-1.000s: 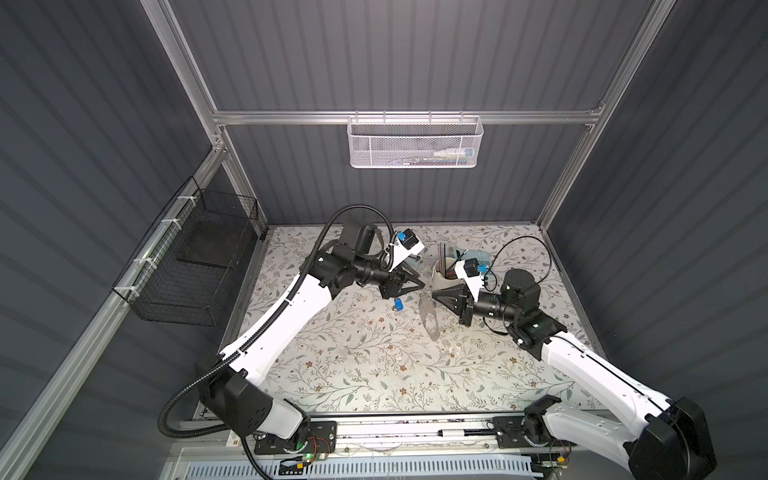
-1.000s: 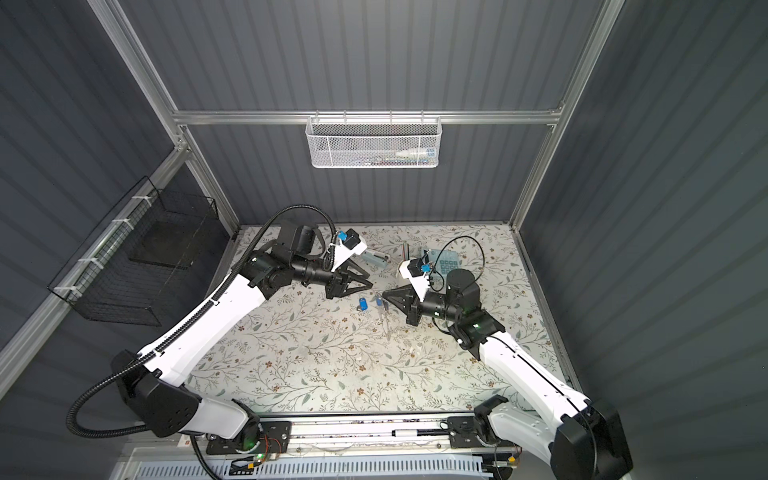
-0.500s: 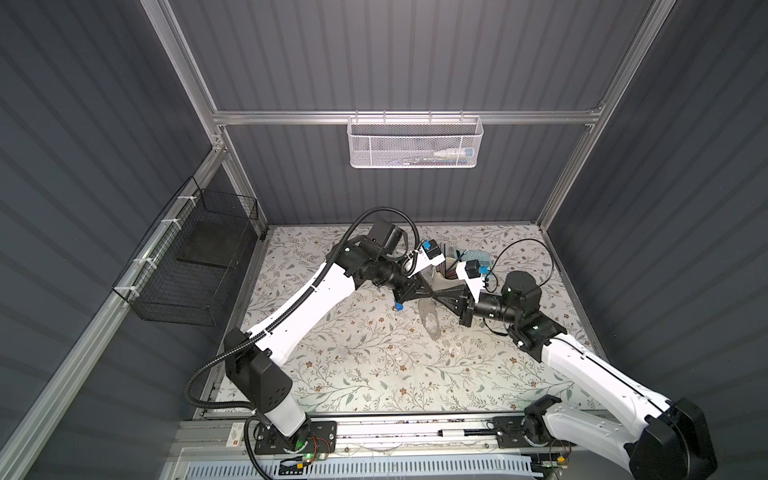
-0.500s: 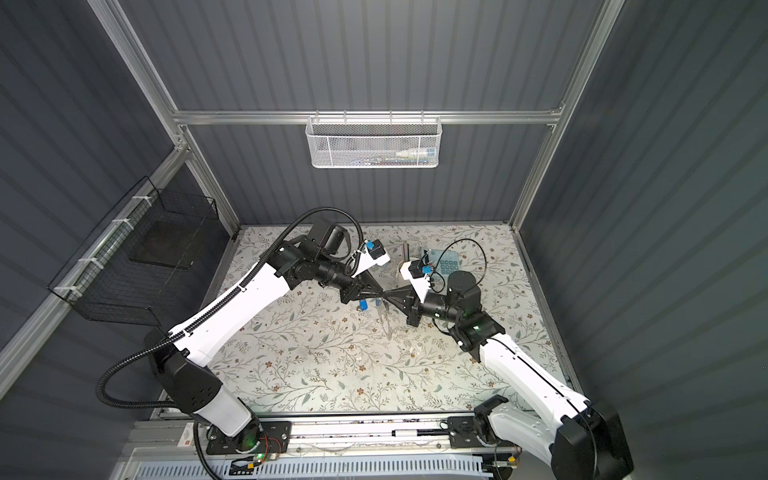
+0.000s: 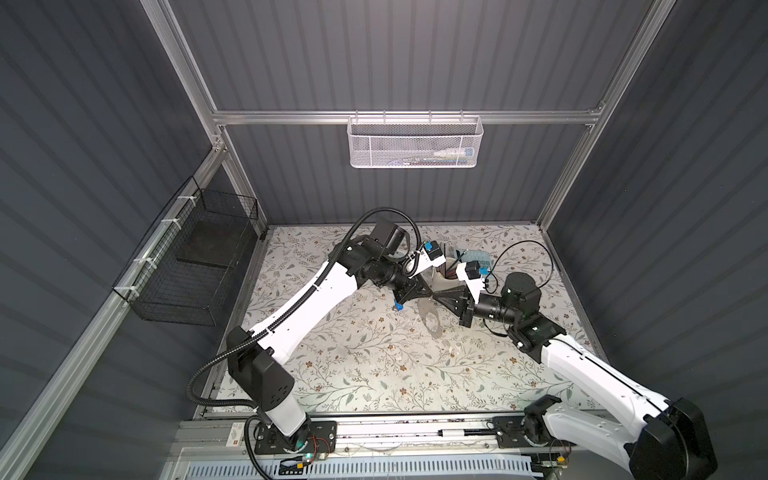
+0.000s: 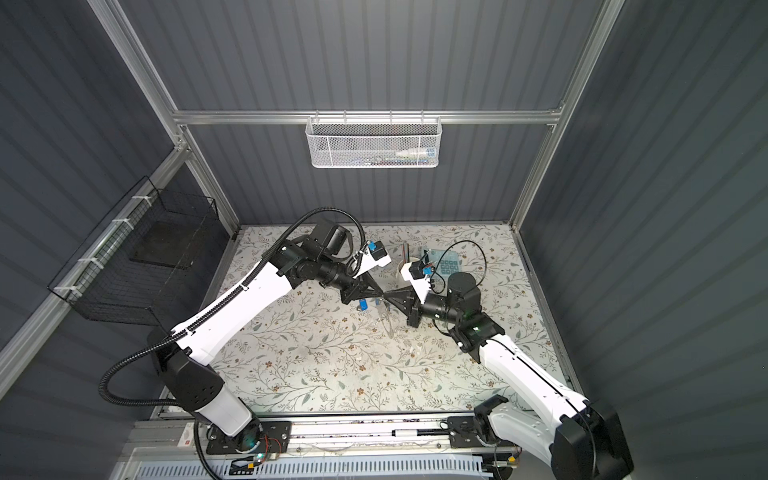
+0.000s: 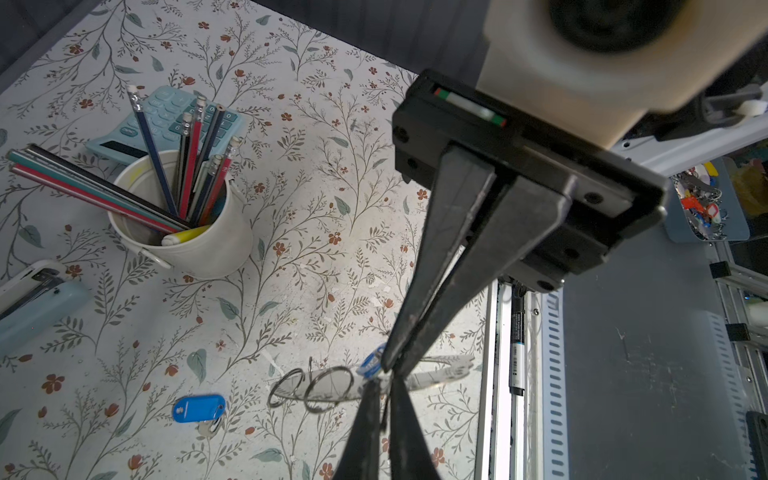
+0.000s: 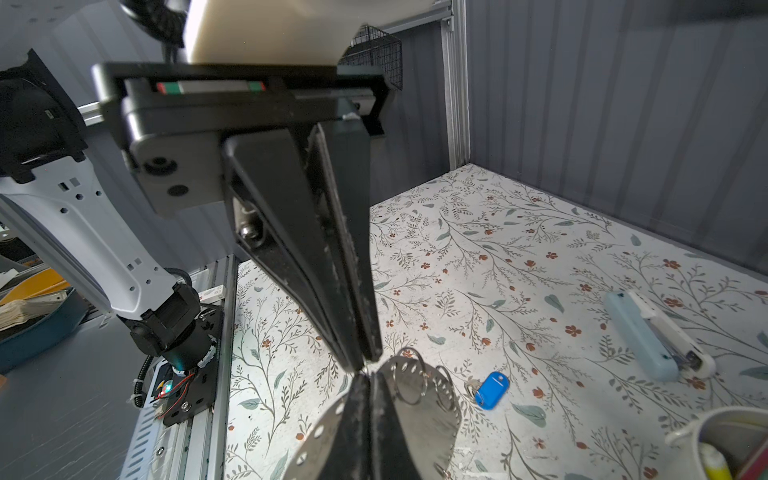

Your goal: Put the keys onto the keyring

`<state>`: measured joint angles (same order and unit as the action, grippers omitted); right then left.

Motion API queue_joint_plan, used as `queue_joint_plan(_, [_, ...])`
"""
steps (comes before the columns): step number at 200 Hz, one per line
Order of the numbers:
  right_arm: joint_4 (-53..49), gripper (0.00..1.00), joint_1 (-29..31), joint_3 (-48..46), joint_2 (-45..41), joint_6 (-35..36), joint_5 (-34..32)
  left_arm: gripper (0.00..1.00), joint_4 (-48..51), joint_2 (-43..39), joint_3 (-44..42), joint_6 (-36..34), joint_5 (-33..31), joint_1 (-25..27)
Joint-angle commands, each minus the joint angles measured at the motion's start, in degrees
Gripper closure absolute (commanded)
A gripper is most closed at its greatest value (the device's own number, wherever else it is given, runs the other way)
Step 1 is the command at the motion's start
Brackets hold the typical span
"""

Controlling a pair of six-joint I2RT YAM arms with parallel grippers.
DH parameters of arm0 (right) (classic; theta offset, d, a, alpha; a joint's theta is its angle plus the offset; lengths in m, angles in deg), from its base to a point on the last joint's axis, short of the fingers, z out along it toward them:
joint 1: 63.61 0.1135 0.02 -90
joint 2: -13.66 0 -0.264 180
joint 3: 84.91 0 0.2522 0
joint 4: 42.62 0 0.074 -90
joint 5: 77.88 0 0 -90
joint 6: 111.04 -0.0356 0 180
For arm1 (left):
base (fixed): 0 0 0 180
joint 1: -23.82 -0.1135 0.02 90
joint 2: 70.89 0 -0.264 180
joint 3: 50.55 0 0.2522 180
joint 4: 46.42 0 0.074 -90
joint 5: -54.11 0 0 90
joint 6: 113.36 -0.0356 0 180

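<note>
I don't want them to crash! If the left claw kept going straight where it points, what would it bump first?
Probably the right claw: the left claw points at it, tips almost touching at the rim of the keyring.

The keyring [image 8: 455,409] [image 5: 424,309] [image 6: 389,324] is a thin, flat grey metal loop with small holes along its rim. We see it raised off the mat [image 7: 332,166] and standing on edge, so in both top views it shows as a narrow oval. 2 wire rings [image 7: 309,390] sit side by side at its rim. Of the keys, 1 [image 7: 199,409] [image 5: 399,306] [image 6: 363,306] lies flat on the mat, near the keyring but apart from it: a bright blue tag with a small metal key at 1 end. A 2nd blue tag [image 7: 371,365] shows right at the keyring's rim, mostly hidden; we cannot tell whether it is threaded on.
</note>
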<state>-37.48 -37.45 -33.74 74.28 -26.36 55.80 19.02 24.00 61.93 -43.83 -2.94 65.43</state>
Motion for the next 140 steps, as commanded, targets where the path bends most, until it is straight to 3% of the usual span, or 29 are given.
queue_joint_plan(1, [2.84,1.0,-0.05,0.03,-0.99,-0.49,0.74,0.94,1.69,0.82,1.64,-0.27,-0.57,0.4])
queue_joint_plan(18, [2.64,1.0,-0.05,0.05,-1.15,-0.31,0.7,1.0,1.48,1.02,1.65,-0.05,-0.16,0.49])
queue_joint_plan(83, [3.23,1.0,-0.18,-0.51,-2.14,-1.49,-1.99,1.0,-4.68,-1.64,-2.23,3.01,-1.02,0.67])
queue_joint_plan(107, [4.38,0.85,-0.31,-1.23,-3.24,-3.4,-5.93,1.0,-11.62,-5.0,-6.58,6.32,-1.37,0.69])
queue_joint_plan(140, [7.62,0.74,-0.99,-3.7,-5.72,-6.01,-10.07,1.0,-19.24,-8.72,-11.66,9.89,-1.41,0.69])
